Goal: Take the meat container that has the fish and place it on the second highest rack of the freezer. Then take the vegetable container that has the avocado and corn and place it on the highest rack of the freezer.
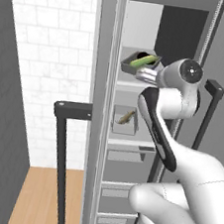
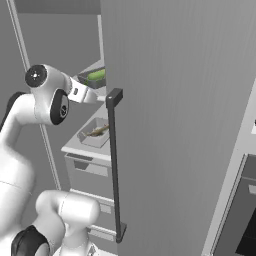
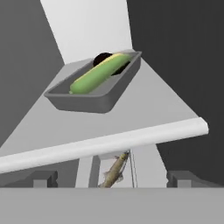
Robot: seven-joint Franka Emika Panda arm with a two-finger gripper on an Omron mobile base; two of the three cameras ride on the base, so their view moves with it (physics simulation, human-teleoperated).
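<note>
The dark grey rectangular tray [image 3: 94, 89] sits on the flat light grey upper shelf [image 3: 144, 109] of the tall grey freezer [image 1: 102, 107], near the shelf's front. In it lie the yellow corn cob wrapped in green husk [image 3: 98, 74] and, behind it, the small black avocado [image 3: 103, 59], mostly hidden by the corn. On the shelf below rests a second grey tray [image 1: 124, 119] with the slim brownish fish [image 1: 127, 117] lying along it; the hand view catches the fish under the rounded front edge of the upper shelf.

The white arm's two-finger gripper [image 3: 112, 179] is just in front of the upper shelf and apart from the corn tray, its jaws spread wide with nothing between them. The freezer's grey door [image 2: 180, 125] stands open, its long black bar handle [image 2: 115, 165] upright.
</note>
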